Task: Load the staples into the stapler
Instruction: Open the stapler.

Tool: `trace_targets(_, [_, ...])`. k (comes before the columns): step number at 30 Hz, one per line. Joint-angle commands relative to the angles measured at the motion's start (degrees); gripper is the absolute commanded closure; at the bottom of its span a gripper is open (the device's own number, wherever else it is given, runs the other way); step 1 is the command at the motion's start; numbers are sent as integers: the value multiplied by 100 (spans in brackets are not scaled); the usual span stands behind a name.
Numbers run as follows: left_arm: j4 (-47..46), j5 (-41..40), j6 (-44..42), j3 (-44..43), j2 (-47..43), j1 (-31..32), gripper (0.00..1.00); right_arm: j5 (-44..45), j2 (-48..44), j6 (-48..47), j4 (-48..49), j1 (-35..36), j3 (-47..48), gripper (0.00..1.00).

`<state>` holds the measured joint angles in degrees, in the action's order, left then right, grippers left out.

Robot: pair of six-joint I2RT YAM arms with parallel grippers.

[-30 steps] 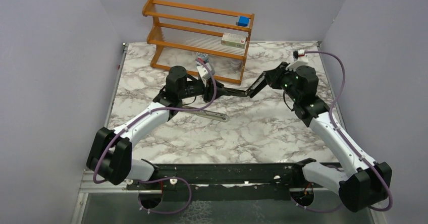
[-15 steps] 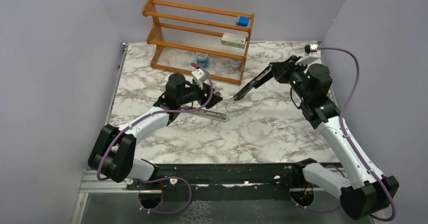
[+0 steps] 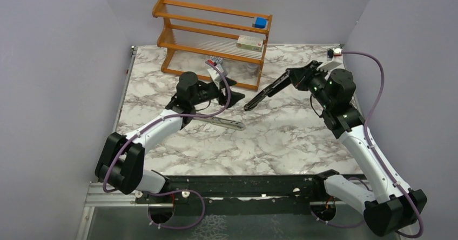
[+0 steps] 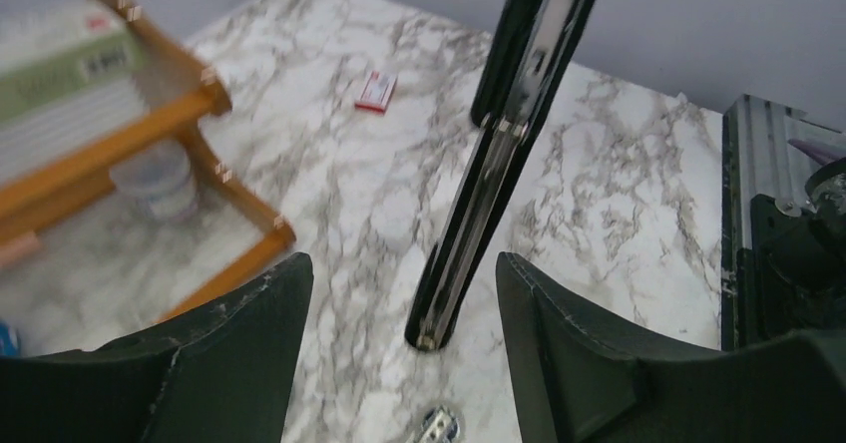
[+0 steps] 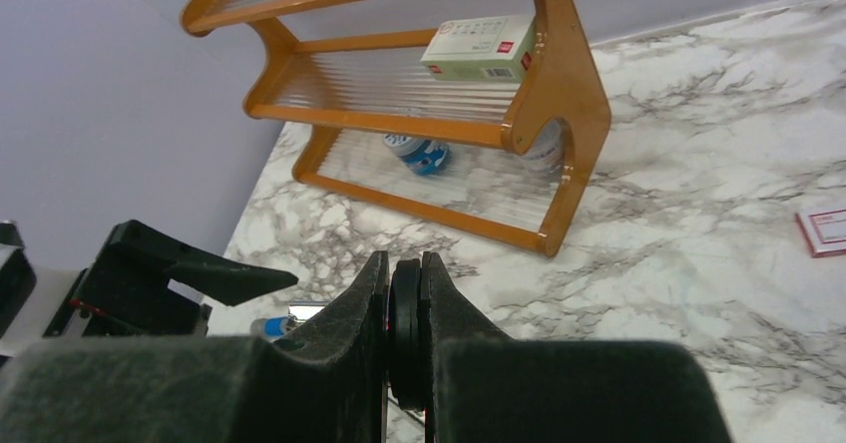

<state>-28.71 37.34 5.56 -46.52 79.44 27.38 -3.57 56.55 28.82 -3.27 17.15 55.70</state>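
The stapler (image 3: 262, 95) is a slim black bar with a silver channel, held slanting above the table. My right gripper (image 3: 289, 78) is shut on its upper end, and the black edge is pinched between the fingers in the right wrist view (image 5: 404, 263). My left gripper (image 3: 232, 91) is open. In the left wrist view the stapler's (image 4: 469, 233) free lower end hangs between the spread fingers (image 4: 401, 263) and touches neither. A long silvery metal piece (image 3: 224, 122) lies on the table below the left gripper; I cannot tell what it is. The staples are out of view.
A wooden rack (image 3: 216, 34) stands at the back with a blue cube (image 3: 260, 22) and a green-white carton (image 3: 251, 42) on it, and a small bottle (image 5: 419, 152) under it. A small red-and-white box (image 4: 376, 91) lies flat on the marble. Grey walls close in both sides.
My left gripper has opened and let go of the stapler. The right arm has lifted the stapler, and it now slants downward.
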Motion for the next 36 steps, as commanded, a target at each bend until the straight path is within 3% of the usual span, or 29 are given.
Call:
trace_targets(1, [-623, 779, -752, -730, 161, 453, 32, -576, -113, 802, 800, -18, -81, 99])
trace_targets(9, [-671, 979, -953, -1279, 645, 906, 48, -908, -75, 1309, 1180, -18, -327, 99])
trace_targets(20, [-671, 773, -976, -1268, 995, 1121, 55, -977, -117, 1390, 1269, -18, -356, 99])
trace_targets(27, [-671, 647, -855, -1204, 1024, 1121, 92, -1004, -135, 1368, 1281, -18, -392, 99])
trace_targets(34, [-603, 442, -1189, -1141, 922, 1080, 100, -1070, -129, 1187, 1229, -18, -332, 98])
trace_targets(36, [-569, 453, -1319, -1153, 842, 977, 100, -925, -179, 1029, 995, -19, -260, 84])
